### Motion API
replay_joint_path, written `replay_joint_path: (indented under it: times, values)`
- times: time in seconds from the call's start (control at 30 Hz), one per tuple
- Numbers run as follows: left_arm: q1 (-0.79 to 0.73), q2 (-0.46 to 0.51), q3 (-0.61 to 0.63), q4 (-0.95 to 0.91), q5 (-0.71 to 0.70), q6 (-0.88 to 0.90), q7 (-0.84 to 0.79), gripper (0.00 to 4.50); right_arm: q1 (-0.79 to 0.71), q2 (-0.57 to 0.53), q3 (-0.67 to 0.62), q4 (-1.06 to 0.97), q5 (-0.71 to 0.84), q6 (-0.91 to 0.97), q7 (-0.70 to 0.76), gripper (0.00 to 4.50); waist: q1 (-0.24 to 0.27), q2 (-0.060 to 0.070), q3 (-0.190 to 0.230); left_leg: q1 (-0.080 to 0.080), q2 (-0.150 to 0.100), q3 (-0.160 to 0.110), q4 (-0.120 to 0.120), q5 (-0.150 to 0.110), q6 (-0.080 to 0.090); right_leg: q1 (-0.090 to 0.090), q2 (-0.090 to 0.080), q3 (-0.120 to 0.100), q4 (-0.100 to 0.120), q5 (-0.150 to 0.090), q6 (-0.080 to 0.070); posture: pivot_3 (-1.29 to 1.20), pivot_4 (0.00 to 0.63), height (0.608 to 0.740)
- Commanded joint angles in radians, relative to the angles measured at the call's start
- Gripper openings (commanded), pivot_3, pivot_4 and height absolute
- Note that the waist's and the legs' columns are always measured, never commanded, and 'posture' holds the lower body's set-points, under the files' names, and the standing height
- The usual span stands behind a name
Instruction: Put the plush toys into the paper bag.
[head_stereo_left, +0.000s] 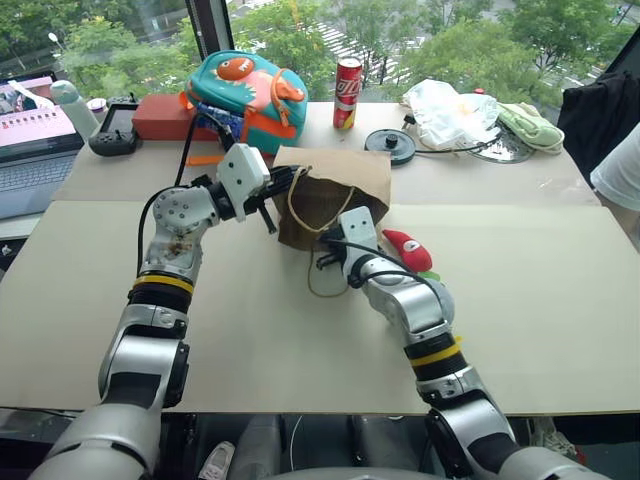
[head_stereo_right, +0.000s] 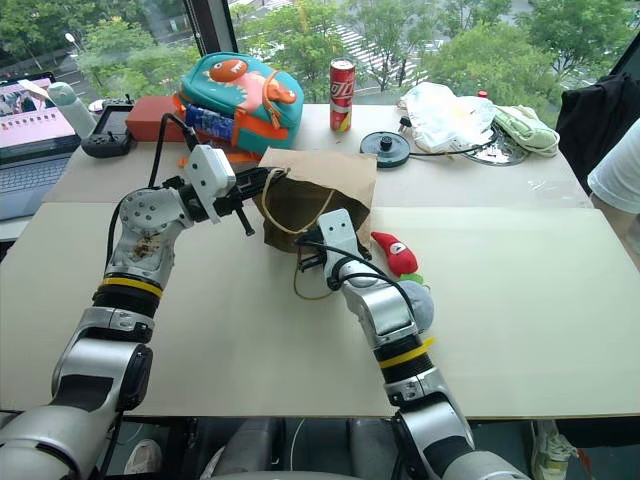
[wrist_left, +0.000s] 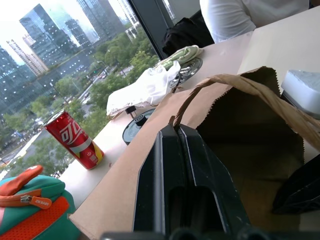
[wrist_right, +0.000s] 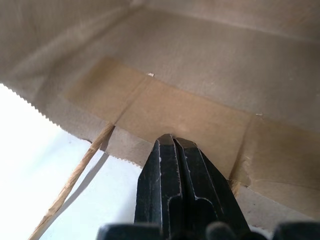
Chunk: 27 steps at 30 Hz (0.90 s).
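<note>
One red can (wrist_left: 74, 139) bears white script.

The grey-blue plush toy (head_stereo_right: 421, 300) was mostly hidden behind the right arm. The laptop (head_stereo_left: 30, 150) and a person's sleeve (head_stereo_left: 620, 170) were cut off by the edges.

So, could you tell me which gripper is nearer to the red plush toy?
The right gripper: it sits at the paper bag's mouth just beside the red plush toy. The left gripper holds the bag's top edge.
</note>
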Motion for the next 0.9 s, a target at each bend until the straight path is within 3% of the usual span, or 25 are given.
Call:
replay_joint_path:
  times: [0.03, 0.33, 0.53, 0.63, 0.77, 0.9]
  values:
    - [0.012, 0.000, 0.001, -0.051, -0.001, 0.009, 0.016, 0.00, -0.007, -0.001, -0.058, -0.199, 0.042, 0.013, 0.018, 0.02, 0.001, 0.000, 0.000, -0.001, 0.000, 0.000, 0.000, 0.000, 0.000, -0.001, 0.000, 0.000, 0.000, 0.000, 0.000, 0.00, 0.150, 0.739]
    - [0.022, -0.007, -0.002, -0.074, -0.006, 0.042, 0.024, 0.00, 0.112, -0.079, -0.123, -0.625, 0.230, 0.252, 0.119, 0.02, 0.003, 0.000, 0.000, -0.002, 0.000, -0.001, 0.000, 0.000, 0.000, -0.001, 0.000, -0.001, 0.001, 0.000, 0.000, 0.00, 0.150, 0.739]
    - [0.008, -0.015, 0.004, -0.074, -0.015, 0.067, 0.028, 0.00, 0.180, -0.184, -0.253, -0.670, 0.212, 0.366, 0.065, 0.02, 0.004, 0.000, 0.000, -0.002, 0.000, -0.001, 0.001, 0.000, 0.000, 0.000, 0.000, 0.000, -0.003, 0.000, 0.000, 0.00, 0.150, 0.739]
    - [0.006, -0.019, 0.005, -0.076, -0.016, 0.076, 0.029, 0.00, 0.186, -0.242, -0.304, -0.649, 0.193, 0.378, 0.048, 0.74, 0.004, 0.000, 0.000, -0.002, -0.001, 0.000, 0.002, 0.000, 0.000, -0.001, 0.000, 0.000, -0.004, 0.000, 0.000, 0.00, 0.150, 0.739]
    - [0.004, -0.023, 0.007, -0.078, -0.019, 0.084, 0.029, 0.00, 0.192, -0.319, -0.301, -0.603, 0.160, 0.398, 0.048, 2.17, -0.001, 0.000, 0.000, 0.000, 0.000, 0.001, 0.001, 0.000, 0.000, -0.001, 0.000, 0.001, -0.004, 0.000, 0.000, 0.00, 0.150, 0.739]
    - [-0.001, -0.024, 0.009, -0.073, -0.018, 0.085, 0.030, 0.00, 0.178, -0.327, -0.241, -0.527, 0.124, 0.384, 0.041, 3.48, -0.001, 0.000, 0.000, 0.000, 0.000, 0.001, 0.000, 0.000, 0.000, -0.001, 0.001, 0.001, -0.004, 0.000, 0.000, 0.00, 0.150, 0.739]
